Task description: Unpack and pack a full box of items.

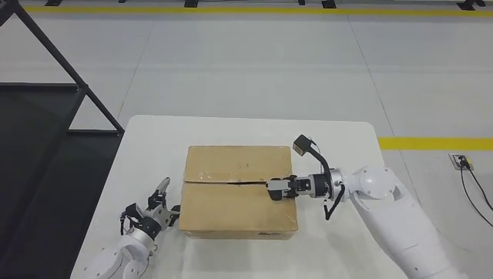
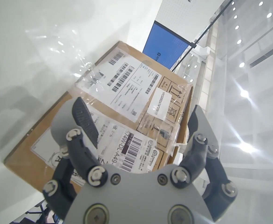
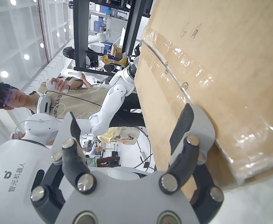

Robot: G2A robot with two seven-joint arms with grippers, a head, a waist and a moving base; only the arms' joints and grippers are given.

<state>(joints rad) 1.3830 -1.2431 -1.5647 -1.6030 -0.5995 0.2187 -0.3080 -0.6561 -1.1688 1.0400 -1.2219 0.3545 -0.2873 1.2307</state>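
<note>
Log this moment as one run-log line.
box: flaps shut, on table | left gripper: open, beside box's labelled end | right gripper: open, at top seam | unpacking: not begun

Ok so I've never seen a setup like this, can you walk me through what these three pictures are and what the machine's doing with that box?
It's a two-armed robot at a white table. The top view looks down from a camera above its arms. The other two come from a camera on each wrist, so each shows that arm's own two-fingered gripper up close. On the table sits one closed cardboard box, with tape along the seam between its top flaps. The left gripper is open beside the side of the box that carries shipping labels. The right gripper is open at the seam on top. Neither holds anything.
</note>
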